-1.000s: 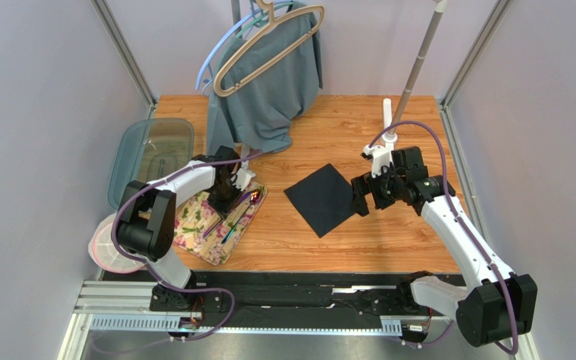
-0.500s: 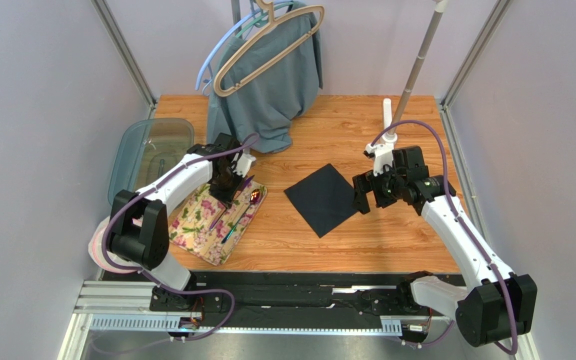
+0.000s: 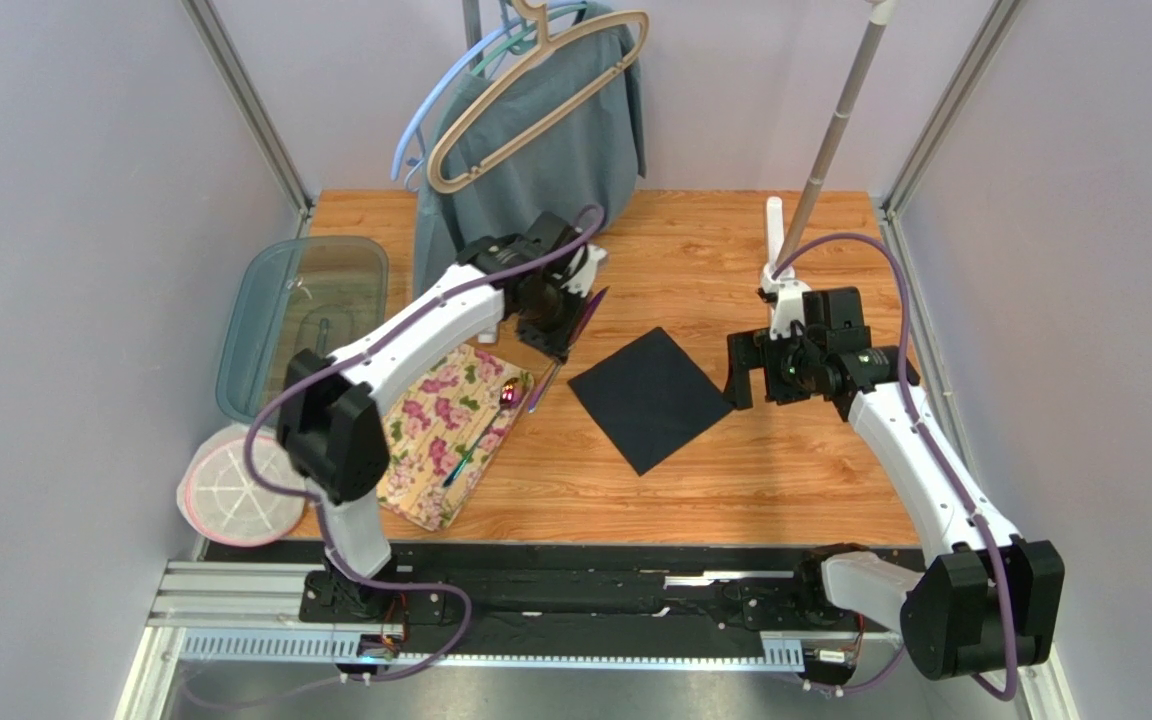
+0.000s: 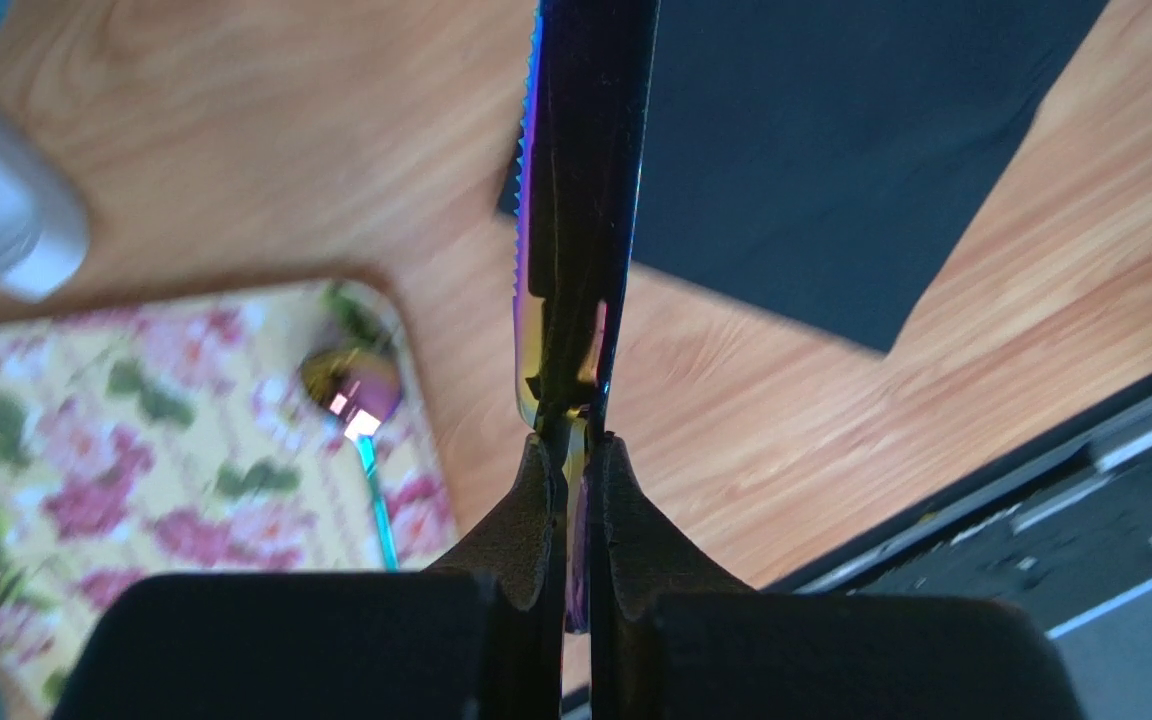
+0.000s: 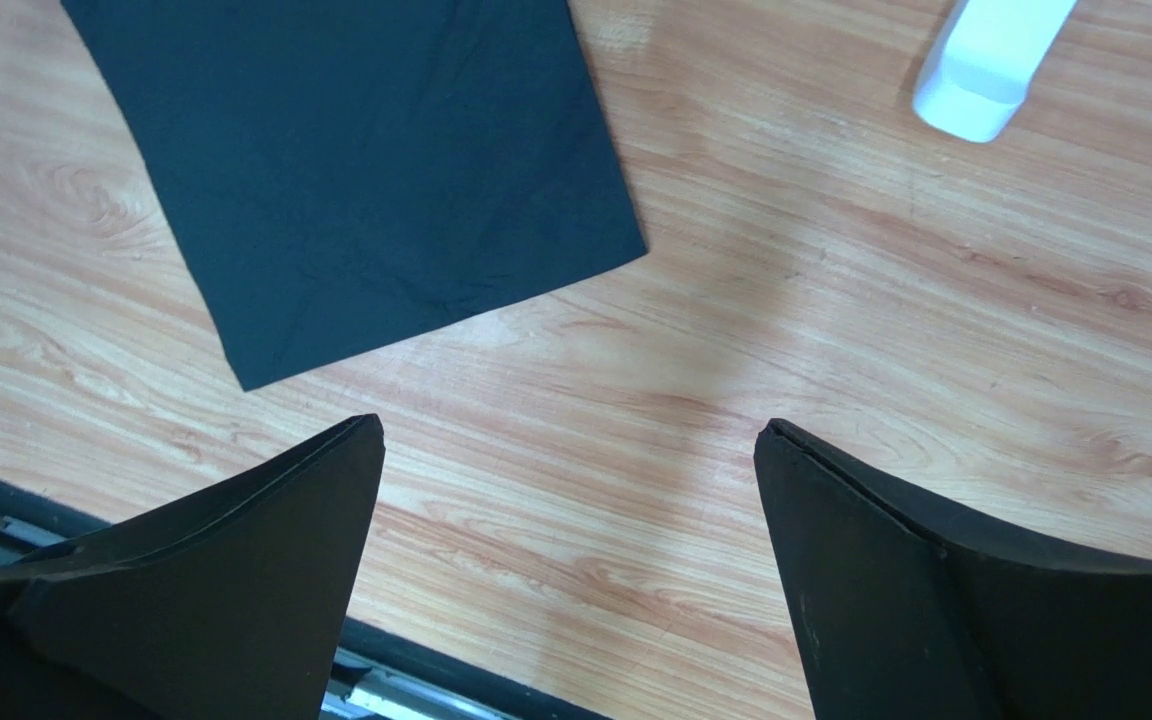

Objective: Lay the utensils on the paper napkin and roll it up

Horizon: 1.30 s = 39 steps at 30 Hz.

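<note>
Overhead view of a light wooden table (image 3: 778, 480) with two white robot arms reaching in from six o'clock.

The left arm stretches long toward the far middle of the table. The right arm is bent, its wrist hanging low on the right half.

A padded floral-print rectangular mat (image 3: 425, 435) lies at the table's eight o'clock. A thin black square paper napkin (image 3: 650, 398) lies flat near the centre, turned like a diamond.

The left gripper (image 3: 552, 318) is clamped tight on the handle of a slim iridescent purple-green metal knife (image 3: 591, 309). The napkin lies between four and five o'clock from this gripper, near but apart. The knife's long axis runs from seven to one o'clock overhead. In the left wrist view it points straight out, with its serrated blade crossing over a napkin corner. It looks lifted rather than resting. Setting it down likely calls for a short carry toward four o'clock.

The right gripper (image 3: 755, 371) hangs with jaws spread wide and empty, just beside the napkin's three o'clock corner. It is the nearer of the two.

An iridescent spoon (image 3: 512, 395) rests on the mat's right edge.
</note>
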Available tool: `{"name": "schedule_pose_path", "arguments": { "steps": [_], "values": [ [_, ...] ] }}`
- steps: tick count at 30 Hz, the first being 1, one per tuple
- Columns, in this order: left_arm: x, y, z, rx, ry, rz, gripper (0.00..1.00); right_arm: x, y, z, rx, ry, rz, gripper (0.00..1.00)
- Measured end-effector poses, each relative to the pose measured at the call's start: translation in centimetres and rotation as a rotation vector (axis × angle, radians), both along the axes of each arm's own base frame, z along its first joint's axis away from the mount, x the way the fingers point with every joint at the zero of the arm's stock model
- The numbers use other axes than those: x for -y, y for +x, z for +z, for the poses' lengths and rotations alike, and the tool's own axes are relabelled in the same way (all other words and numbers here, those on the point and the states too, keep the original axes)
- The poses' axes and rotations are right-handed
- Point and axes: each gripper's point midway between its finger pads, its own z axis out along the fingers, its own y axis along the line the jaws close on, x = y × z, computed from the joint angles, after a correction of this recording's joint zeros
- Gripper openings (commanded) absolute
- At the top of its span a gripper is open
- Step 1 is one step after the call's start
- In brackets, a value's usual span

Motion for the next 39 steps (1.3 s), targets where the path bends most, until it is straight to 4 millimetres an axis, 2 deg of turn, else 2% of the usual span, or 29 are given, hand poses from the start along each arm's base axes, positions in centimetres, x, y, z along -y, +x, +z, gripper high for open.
{"name": "schedule_pose_path", "arguments": {
  "steps": [3,8,13,18,23,28,35,39],
  "values": [
    [4.4,1.8,-0.4,-0.016,-0.041,0.020,0.00,0.3,0.4,0.1,0.014,-0.006,-0.023,1.00],
    [10.2,4.2,-2.0,-0.071,-0.108,0.088,0.00,0.9,0.7,0.0,0.016,-0.023,-0.052,1.00],
    [13.9,5.7,-3.6,-0.093,-0.147,0.152,0.00,1.8,1.1,-0.1,0.022,-0.046,-0.082,1.00],
    [15.0,5.3,-4.8,-0.136,-0.156,0.219,0.00,2.2,1.6,0.3,0.030,-0.062,-0.101,1.00],
    [15.7,5.5,-5.0,-0.142,-0.179,0.258,0.00,2.3,2.1,1.0,0.050,-0.064,-0.107,1.00],
    [15.9,5.8,-5.6,-0.147,-0.184,0.289,0.00,2.5,2.2,1.0,0.050,-0.061,-0.114,1.00],
    [16.0,5.6,-8.3,-0.199,-0.154,0.332,0.00,2.6,2.2,1.1,0.049,-0.053,-0.115,1.00],
    [15.9,5.6,-8.7,-0.203,-0.145,0.357,0.00,2.6,2.0,1.0,0.043,-0.054,-0.110,1.00]
  ]
}}
